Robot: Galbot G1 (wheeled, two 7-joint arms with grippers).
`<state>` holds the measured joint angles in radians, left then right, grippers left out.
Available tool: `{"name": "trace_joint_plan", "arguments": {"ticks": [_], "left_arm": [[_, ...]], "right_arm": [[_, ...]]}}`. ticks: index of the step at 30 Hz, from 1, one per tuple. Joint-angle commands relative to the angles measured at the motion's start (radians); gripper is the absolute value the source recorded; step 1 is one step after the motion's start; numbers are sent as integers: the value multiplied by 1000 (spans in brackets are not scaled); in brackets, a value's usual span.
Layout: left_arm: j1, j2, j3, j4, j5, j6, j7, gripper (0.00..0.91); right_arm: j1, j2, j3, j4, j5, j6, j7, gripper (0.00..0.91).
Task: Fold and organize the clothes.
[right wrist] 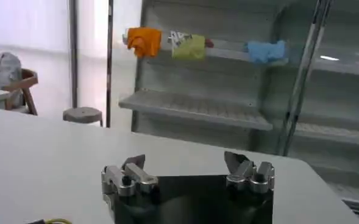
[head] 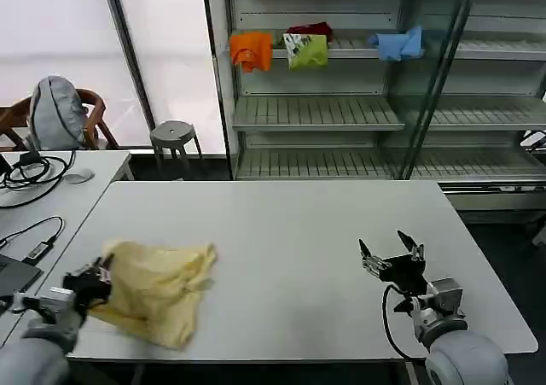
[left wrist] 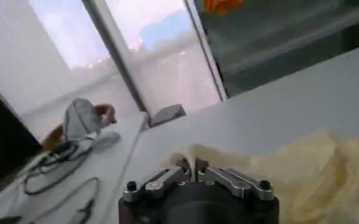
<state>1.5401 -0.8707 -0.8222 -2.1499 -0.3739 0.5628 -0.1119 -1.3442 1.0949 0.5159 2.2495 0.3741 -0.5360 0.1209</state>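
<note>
Held up crumpled over table (head: 290, 231): 1 cream T-shirt (head: 158, 289). Left gripper (head: 101, 276) clamped on its left edge. Right gripper (head: 391, 250) spread wide, empty, well apart.

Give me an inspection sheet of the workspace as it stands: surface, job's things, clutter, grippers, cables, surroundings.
Surface: white table, bare apart from the shirt held over it.
Job's things: pale yellow T-shirt held up crumpled over the table's left front, not folded.
Clutter: nothing seen on the work table.
Grippers: left gripper shut on the T-shirt's edge; right gripper open above the table's right side, holding nothing.
Cables: black cables on the side desk to the left.
Surroundings: shelf rack behind, with orange garment, green garment, blue garment; stool; chair.
</note>
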Motion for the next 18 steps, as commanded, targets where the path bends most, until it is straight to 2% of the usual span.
{"name": "trace_joint_plan", "arguments": {"ticks": [1, 3, 5, 7, 10, 11, 14, 18], "left_arm": [[82, 128, -348, -150, 8, 15, 166, 20], [70, 69, -231, -212, 25, 15, 164, 20], [47, -16, -1, -289, 104, 13, 167, 20], [30, -76, 172, -317, 192, -5, 166, 10], [-7, -194, 434, -290, 361, -71, 164, 10], [-24, -244, 561, -257, 418, -85, 166, 20], [-78, -340, 719, -185, 472, -99, 152, 20], [-155, -446, 855, -122, 465, -102, 91, 20]], "right_arm": [[-2, 4, -4, -3, -3, 6, -1, 907], [-12, 3, 1, -1, -3, 6, -1, 907], [-22, 0, 9, -1, -5, 6, -1, 907], [-30, -3, 16, -2, -6, 6, -1, 907], [-34, -3, 19, -3, -15, 3, 2, 907], [-34, -1, 20, -4, -19, 2, 2, 907], [-28, 0, 20, -7, -27, -3, 6, 907], [-22, 4, 19, -8, -39, -10, 8, 907]]}}
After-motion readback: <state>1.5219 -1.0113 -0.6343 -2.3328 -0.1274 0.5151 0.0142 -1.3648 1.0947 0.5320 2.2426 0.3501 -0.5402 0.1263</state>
